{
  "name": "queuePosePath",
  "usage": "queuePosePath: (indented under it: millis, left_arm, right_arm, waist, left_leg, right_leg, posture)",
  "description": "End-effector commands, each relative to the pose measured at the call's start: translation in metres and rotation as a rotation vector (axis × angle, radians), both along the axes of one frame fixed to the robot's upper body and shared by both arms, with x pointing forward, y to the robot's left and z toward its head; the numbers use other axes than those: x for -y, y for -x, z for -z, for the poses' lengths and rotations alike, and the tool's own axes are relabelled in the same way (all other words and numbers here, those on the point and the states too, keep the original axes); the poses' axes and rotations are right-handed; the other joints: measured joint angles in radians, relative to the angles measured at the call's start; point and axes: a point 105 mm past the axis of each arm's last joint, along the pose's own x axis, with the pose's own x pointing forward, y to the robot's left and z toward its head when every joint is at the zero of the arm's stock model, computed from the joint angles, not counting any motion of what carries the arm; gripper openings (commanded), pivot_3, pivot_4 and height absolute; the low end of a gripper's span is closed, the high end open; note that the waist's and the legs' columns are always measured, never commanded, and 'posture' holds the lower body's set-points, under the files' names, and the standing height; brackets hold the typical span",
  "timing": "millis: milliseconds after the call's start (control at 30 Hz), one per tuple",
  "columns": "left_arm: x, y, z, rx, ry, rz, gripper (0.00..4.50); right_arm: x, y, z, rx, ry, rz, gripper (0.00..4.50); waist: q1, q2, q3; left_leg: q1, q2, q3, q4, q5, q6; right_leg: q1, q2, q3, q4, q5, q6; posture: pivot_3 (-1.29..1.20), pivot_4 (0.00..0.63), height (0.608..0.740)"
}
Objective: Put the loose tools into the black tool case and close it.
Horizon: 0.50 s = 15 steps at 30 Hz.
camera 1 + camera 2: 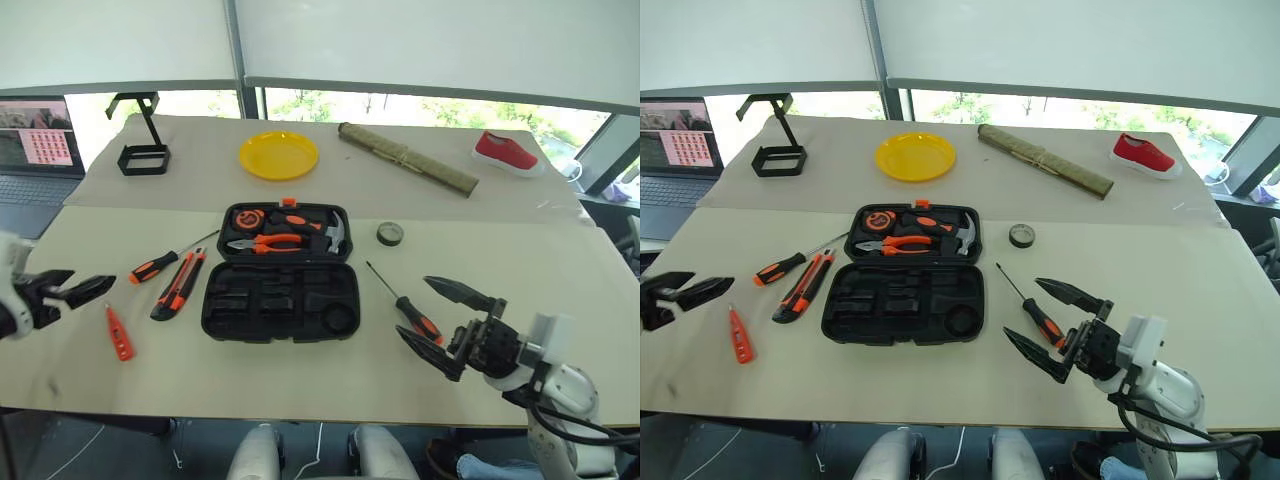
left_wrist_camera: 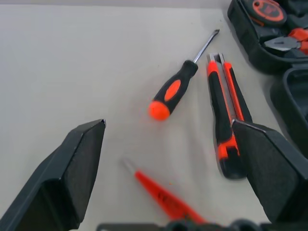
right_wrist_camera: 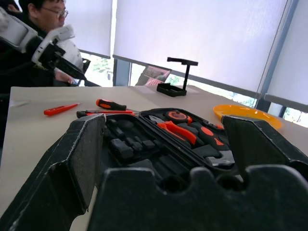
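Black tool case [image 1: 281,287] open, lower slots dim

Tape roll [image 1: 390,234] right of case [image 1: 281,300].

The tester pen [image 2: 166,199] is in full view, its handle end clear of the left wrist.

The black tool case [image 1: 281,301] holds orange-handled pliers [image 1: 266,243], the screwdrivers [image 1: 155,266] and utility knife [image 1: 179,284] are orange and black, the tester pen [image 1: 119,334] orange-red, the plate [image 1: 278,155] yellow, the shoe [image 1: 506,152] red.
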Motion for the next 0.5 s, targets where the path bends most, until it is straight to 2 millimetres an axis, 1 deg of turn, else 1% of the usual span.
queuePosePath:
  millis: [33, 133, 233, 300, 333, 367, 433, 500]
  left_arm:
    - [-0.003, -0.028, 0.015, -0.063, -0.099, 0.042, 4.5]
    - [0.007, -0.048, 0.022, -0.083, -0.107, 0.099, 4.5]
    - [0.017, -0.062, 0.029, -0.108, -0.11, 0.145, 4.5]
    - [0.022, -0.068, 0.033, -0.124, -0.111, 0.162, 3.98]
    - [0.024, -0.07, 0.034, -0.125, -0.107, 0.169, 3.84]
    - [0.025, -0.071, 0.035, -0.127, -0.1, 0.175, 3.4]
    - [0.024, -0.071, 0.037, -0.131, -0.101, 0.179, 2.8]
    - [0.019, -0.073, 0.033, -0.086, -0.111, 0.162, 2.0]
  right_arm:
    - [-0.004, 0.002, -0.013, 0.054, -0.003, 0.019, 4.47]
    - [-0.004, 0.001, -0.015, 0.066, -0.001, 0.044, 4.47]
    - [-0.004, 0.003, -0.017, 0.072, 0.005, 0.066, 4.47]
    - [-0.003, 0.005, -0.018, 0.076, 0.01, 0.083, 4.5]
    - [-0.003, 0.005, -0.018, 0.076, 0.009, 0.091, 4.5]
    - [-0.002, 0.005, -0.018, 0.075, 0.008, 0.097, 4.5]
    - [-0.003, 0.006, -0.018, 0.075, 0.01, 0.101, 4.5]
    - [-0.002, 0.007, -0.018, 0.073, 0.014, 0.107, 4.5]
  waist:
    - [-0.001, -0.001, 0.0]
    - [-0.002, -0.001, 0.0]
    - [0.0, -0.001, 0.0]
    - [0.0, -0.001, 0.0]
    - [0.0, -0.001, 0.0]
    - [0.0, -0.001, 0.0]
    - [-0.001, -0.002, 0.0]
    - [-0.001, -0.002, 0.0]
  left_leg:
    - [-0.001, 0.002, 0.0, 0.0, 0.0, 0.0]
    - [-0.004, 0.003, 0.0, 0.0, 0.0, 0.0]
    - [-0.007, 0.002, 0.0, 0.002, 0.0, 0.0]
    - [-0.01, 0.002, 0.0, 0.003, 0.0, 0.0]
    - [-0.013, 0.002, 0.0, 0.004, 0.0, 0.0]
    - [-0.016, 0.003, 0.0, 0.007, 0.0, 0.0]
    - [-0.019, 0.003, -0.001, 0.01, 0.0, 0.0]
    - [-0.018, 0.002, 0.0, 0.01, 0.0, 0.0]
  right_leg:
    - [-0.001, 0.003, 0.0, -0.001, 0.001, -0.001]
    - [-0.004, 0.004, 0.001, 0.0, 0.001, -0.001]
    - [-0.006, 0.004, 0.002, 0.0, 0.001, -0.001]
    - [-0.009, 0.004, 0.001, 0.0, 0.001, -0.001]
    - [-0.011, 0.004, 0.002, 0.001, 0.001, -0.001]
    - [-0.014, 0.004, 0.002, 0.003, 0.001, -0.001]
    - [-0.016, 0.004, 0.002, 0.007, 0.001, -0.001]
    - [-0.016, 0.003, 0.002, 0.007, 0.001, -0.001]
  posture:
    - [0.0, 0.15, 0.74]
    - [0.0, 0.15, 0.74]
    - [0.0, 0.15, 0.74]
    - [0.0, 0.15, 0.74]
    - [0.0, 0.15, 0.74]
    - [0.0, 0.15, 0.74]
    - [0.0, 0.15, 0.74]
    - [0.0, 0.15, 0.74]
